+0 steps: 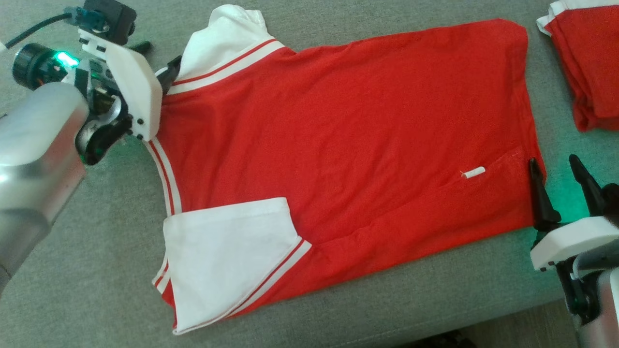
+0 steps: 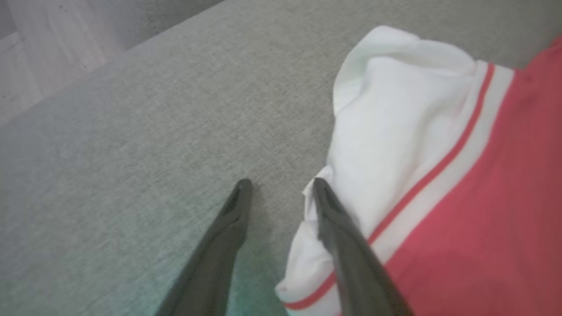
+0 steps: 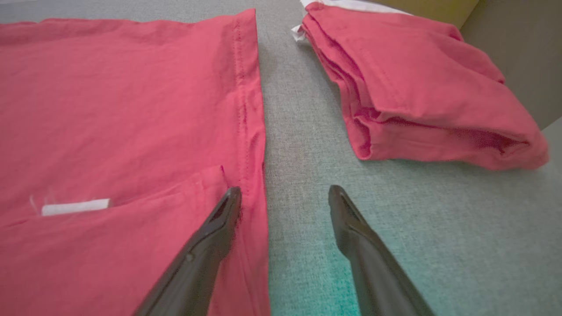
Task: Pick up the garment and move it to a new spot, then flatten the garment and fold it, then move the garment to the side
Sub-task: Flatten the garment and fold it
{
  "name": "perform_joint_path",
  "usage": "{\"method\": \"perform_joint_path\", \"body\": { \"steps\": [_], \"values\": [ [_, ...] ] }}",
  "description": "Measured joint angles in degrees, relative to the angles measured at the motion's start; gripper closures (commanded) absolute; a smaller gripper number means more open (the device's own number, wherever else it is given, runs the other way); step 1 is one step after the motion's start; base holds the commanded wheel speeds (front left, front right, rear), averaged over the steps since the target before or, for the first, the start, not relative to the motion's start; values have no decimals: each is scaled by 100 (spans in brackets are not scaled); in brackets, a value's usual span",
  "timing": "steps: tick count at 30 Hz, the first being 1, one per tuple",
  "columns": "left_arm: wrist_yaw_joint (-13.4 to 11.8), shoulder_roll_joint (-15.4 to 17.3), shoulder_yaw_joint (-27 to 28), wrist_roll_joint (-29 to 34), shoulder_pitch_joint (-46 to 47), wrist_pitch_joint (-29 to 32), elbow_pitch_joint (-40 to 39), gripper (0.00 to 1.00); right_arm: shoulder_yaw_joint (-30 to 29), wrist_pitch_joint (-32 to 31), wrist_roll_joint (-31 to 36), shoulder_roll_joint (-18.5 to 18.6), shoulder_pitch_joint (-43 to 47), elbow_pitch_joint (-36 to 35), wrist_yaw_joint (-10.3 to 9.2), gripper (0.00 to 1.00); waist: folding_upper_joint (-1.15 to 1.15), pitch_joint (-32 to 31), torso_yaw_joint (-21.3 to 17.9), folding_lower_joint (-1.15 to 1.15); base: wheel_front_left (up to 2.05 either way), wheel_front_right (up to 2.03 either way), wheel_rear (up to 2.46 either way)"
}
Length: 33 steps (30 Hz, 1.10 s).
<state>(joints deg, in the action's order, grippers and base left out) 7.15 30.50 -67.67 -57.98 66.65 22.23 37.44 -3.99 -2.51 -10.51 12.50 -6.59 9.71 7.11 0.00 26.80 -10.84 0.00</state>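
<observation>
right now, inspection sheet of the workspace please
surface: grey woven fabric surface, flat
job's things: red short-sleeved shirt with white sleeves spread flat, small white tag showing
clutter: folded red garment to the right, apart from the shirt
grippers: left gripper open at the shirt's sleeve edge; right gripper open astride the shirt's hem; neither holds anything
cables: black cable by the left wrist
surroundings: pale floor beyond the surface's edge

Under me lies a grey woven cushion (image 1: 338, 309). Beyond its edge I see pale wooden floor (image 2: 39, 57); an olive upholstered back (image 3: 509, 57) rises behind.
</observation>
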Motion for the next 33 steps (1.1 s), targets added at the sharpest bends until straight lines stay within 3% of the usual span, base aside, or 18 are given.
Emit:
{"method": "perform_joint_path", "body": {
  "steps": [1, 4, 9, 21, 28, 32, 33],
  "values": [
    [0, 31, -49, -90, -1, 34, -108, 100, 0, 21, 0, -1, 0, 9, 0, 0, 0, 2, -4, 0, 0, 0, 0],
    [0, 144, -200, -115, -3, -76, -419, 100, -25, 58, 0, -2, 0, 37, 0, 0, 0, -5, 2, 0, 0, 0, 0],
    [43, 364, -293, 153, -25, -954, -633, 100, -64, 129, 2, -41, -1, 154, 0, 0, 0, -58, 57, 0, 0, 0, 0],
    [31, 409, -338, 427, -434, -2051, -1225, 100, -87, 159, 51, -82, 15, 246, 0, 0, 0, -384, 266, 0, 0, 0, 0],
    [-380, 425, -638, 1143, -1002, -2325, -1986, 100, -123, 159, 51, -94, 193, 268, 0, 0, 0, -644, 288, 0, 0, 0, 0],
    [-746, 303, -688, 1385, -1670, -2390, -2091, 100, -177, 158, 51, -130, 380, 268, 0, 0, 0, -705, 315, 0, 0, 0, 0],
    [-844, 248, -688, 1361, -1828, -2444, -2092, 21, -177, 158, 51, -148, 383, 267, 0, 0, 0, -713, 319, 0, 0, 0, 0]
  ]
}}
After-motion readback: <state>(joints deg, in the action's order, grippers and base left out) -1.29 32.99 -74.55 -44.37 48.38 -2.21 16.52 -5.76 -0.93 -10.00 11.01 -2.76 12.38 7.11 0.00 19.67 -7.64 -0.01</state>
